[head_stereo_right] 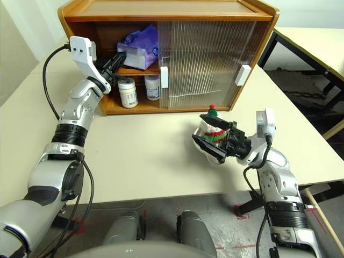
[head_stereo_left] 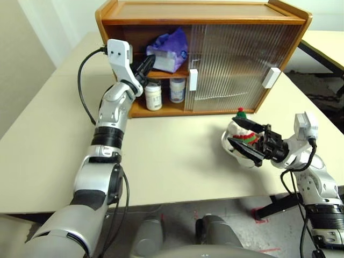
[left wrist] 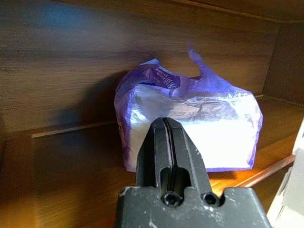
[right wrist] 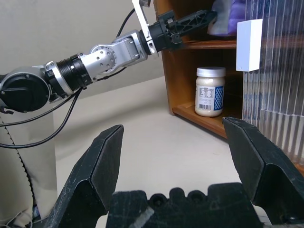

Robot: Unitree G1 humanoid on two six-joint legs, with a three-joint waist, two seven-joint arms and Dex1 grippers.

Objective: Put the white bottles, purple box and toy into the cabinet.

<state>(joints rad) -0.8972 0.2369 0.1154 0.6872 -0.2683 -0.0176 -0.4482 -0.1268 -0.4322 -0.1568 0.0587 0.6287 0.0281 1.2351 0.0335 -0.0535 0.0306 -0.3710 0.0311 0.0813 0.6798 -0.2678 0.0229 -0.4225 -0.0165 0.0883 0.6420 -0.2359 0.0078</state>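
Observation:
The wooden cabinet [head_stereo_left: 204, 12] stands at the back of the table with its left half open. The purple box [head_stereo_left: 171, 49] lies on its upper shelf. Two white bottles [head_stereo_left: 153, 97] [head_stereo_left: 177, 90] stand on the bottom shelf. My left gripper [head_stereo_left: 148, 62] is shut and empty, its tip at the shelf's edge just left of the purple box [left wrist: 190, 123]. The toy [head_stereo_left: 240, 134] sits on the table at the right, partly behind my open right gripper [head_stereo_left: 235, 133]. In the right wrist view nothing lies between its fingers [right wrist: 102, 161].
Both ribbed sliding doors [head_stereo_left: 231, 64] cover the cabinet's right half, with white handles [head_stereo_left: 193, 79] at the middle and right. A black cable [head_stereo_left: 81, 80] loops off my left wrist over the table. The table's front edge [head_stereo_left: 177, 201] runs close below the toy.

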